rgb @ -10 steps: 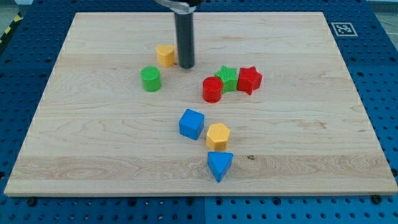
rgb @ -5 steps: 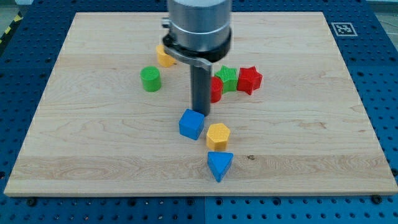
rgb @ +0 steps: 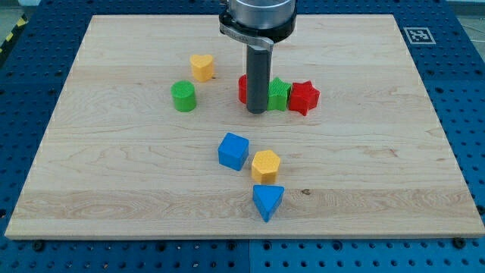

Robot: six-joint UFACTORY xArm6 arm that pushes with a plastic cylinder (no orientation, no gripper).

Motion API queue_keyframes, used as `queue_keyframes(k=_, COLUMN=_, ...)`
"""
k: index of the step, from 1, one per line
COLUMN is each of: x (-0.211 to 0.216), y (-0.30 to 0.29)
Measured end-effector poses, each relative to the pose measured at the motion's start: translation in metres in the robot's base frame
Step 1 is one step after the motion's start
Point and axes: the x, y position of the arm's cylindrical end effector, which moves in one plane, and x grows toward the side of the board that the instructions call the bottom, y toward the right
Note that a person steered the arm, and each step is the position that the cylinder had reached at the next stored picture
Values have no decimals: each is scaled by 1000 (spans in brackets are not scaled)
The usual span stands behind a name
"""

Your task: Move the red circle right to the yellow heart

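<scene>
The red circle stands near the board's middle top, mostly hidden behind my rod. My tip rests on the board just below and right of it, touching or nearly touching it. The yellow heart lies up and to the left, a short gap from the red circle. The green star sits just right of my rod, with the red star against its right side.
A green cylinder stands below the yellow heart. A blue cube, a yellow hexagon and a blue triangle lie in a diagonal row lower down the wooden board.
My tip swung down from beside the yellow heart towards the blue cube, then came back up under the red circle. The red circle has shifted up and left, away from the green star.
</scene>
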Motion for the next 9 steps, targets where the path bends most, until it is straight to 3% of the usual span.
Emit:
queue_keyframes(k=6, x=-30, y=5)
queue_keyframes(k=9, x=-5, y=-25)
